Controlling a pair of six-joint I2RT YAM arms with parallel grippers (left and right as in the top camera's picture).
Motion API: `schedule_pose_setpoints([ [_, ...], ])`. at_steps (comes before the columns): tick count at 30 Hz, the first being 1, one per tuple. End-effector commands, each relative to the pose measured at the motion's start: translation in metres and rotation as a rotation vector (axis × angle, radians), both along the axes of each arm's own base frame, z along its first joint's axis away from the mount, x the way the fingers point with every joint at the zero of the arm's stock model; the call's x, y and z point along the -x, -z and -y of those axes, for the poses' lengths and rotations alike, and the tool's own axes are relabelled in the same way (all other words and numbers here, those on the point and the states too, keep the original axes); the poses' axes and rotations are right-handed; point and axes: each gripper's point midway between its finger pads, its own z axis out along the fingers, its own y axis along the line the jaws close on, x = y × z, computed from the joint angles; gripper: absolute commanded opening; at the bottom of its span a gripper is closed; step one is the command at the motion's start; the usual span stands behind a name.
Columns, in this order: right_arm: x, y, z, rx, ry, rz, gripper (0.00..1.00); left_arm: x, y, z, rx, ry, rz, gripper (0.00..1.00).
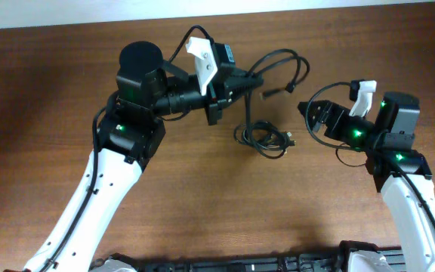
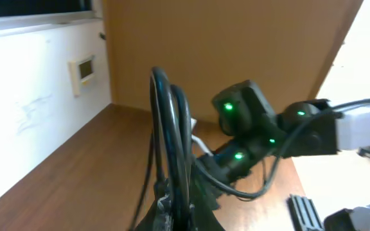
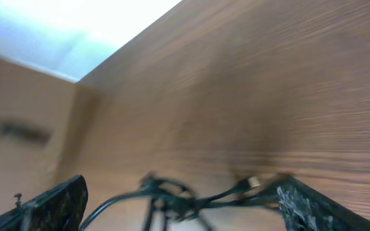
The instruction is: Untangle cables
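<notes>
Black cables [image 1: 263,140] lie partly as a small coil on the wooden table [image 1: 202,204], between the two arms. Part of them forms a lifted loop [image 1: 284,57] that runs from the coil into the left end effector [image 1: 249,81]. A free end with a plug [image 1: 266,94] ends just beside that end effector.

**End effectors.** The left one is clamped on the strands of the loop. The right end effector [image 1: 308,117] has its fingers apart, holds nothing, and sits near the coil's right side, facing it.

**Risks (judged).**
- More than one strand appears to be caught in the left grasp, so pulling further could tighten the coil into a knot instead of opening it.
- With nothing pinning the coil, a pull could drag the whole bundle across the table.
- The cords are far thinner than a finger, so the right end effector could close on several at once or miss them altogether.
- A plug could snag inside a loop.

**Views compared.**
- Overhead alone gives the full layout: coil, loop and both arms.
- The left wrist view alone shows the gripped strands [image 2: 171,128] side by side, rising out of the left end effector [image 2: 172,217], with the right arm [image 2: 249,115] beyond.
- The right wrist view alone shows the open fingers [image 3: 304,205] framing the coil [image 3: 172,202] and a pale plug [image 3: 249,183]. It is too blurred to read the crossings.
</notes>
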Motion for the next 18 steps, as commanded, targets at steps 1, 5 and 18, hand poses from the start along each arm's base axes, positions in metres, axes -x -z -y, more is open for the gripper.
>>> schedule_pose_setpoints([
  [1,0.013,-0.012,-0.020,-0.156,-0.091,-0.037,0.99,-0.012,-0.024,-0.011,0.028,-0.121,0.029,0.00],
  [5,0.018,-0.012,-0.025,-0.225,-0.090,-0.097,0.99,-0.024,-0.024,-0.016,0.040,-0.203,-0.018,0.00],
  [18,0.039,0.011,-0.078,-0.367,-0.139,-0.392,0.99,-0.017,-0.039,-0.007,0.093,-0.177,-0.007,0.00],
])
